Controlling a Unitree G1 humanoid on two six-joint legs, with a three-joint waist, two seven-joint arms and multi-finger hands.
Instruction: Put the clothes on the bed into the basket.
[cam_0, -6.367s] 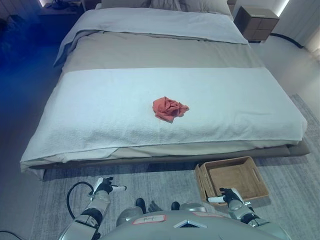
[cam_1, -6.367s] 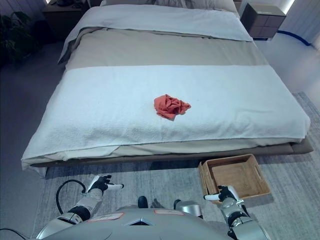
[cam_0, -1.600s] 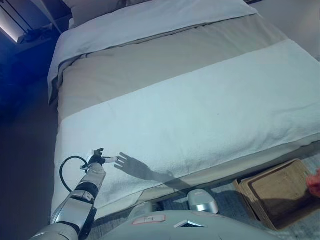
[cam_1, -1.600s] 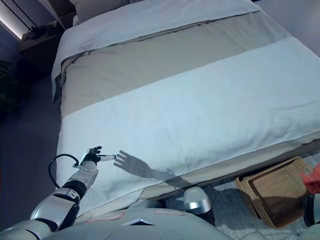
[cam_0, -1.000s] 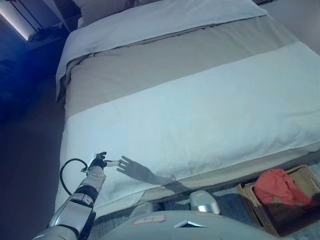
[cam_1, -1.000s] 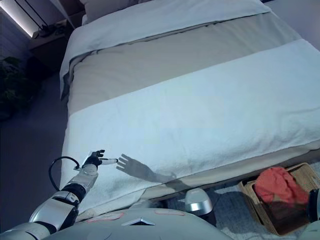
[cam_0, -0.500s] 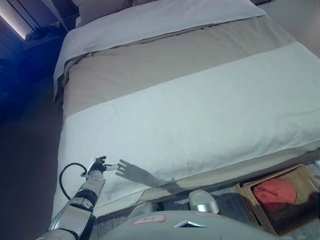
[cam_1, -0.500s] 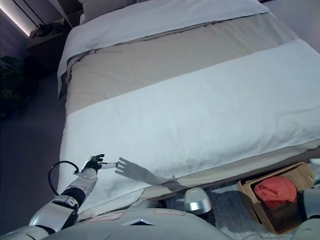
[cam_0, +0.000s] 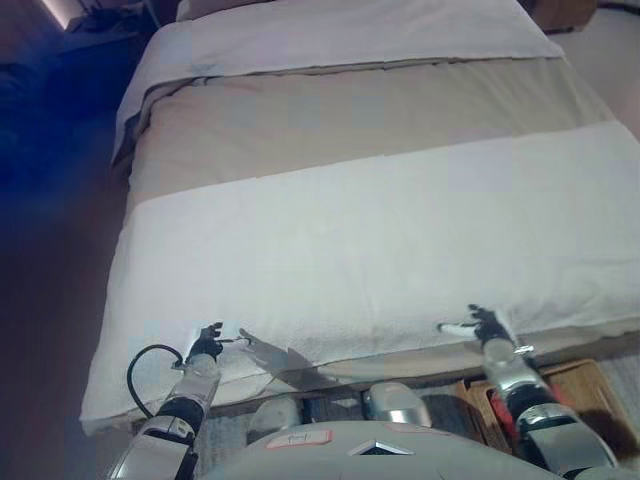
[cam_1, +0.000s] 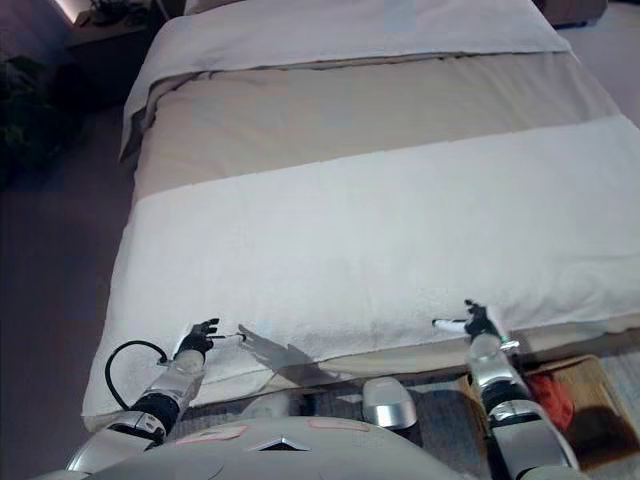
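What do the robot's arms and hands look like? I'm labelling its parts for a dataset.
Both arms are silver-grey, built of rounded metallic segments with darker bands at the joints. Each ends in a small dark hand with dark-tipped fingers: the left hand at the lower left, the right hand at the lower right. No markings are legible on either arm.

The robot's left arm comes in from the lower left and reaches forward, ending in the dark left hand (cam_0: 207, 341) with its dark-tipped fingers (cam_0: 238, 340) stretched out straight and spread, pointing to the right. The silver-grey right arm rises from the lower right, and the dark right hand (cam_1: 471, 323) at its end likewise has relaxed, extended fingers (cam_1: 441, 323), aimed leftwards. Both hands are empty and sit well apart, at about the same height.
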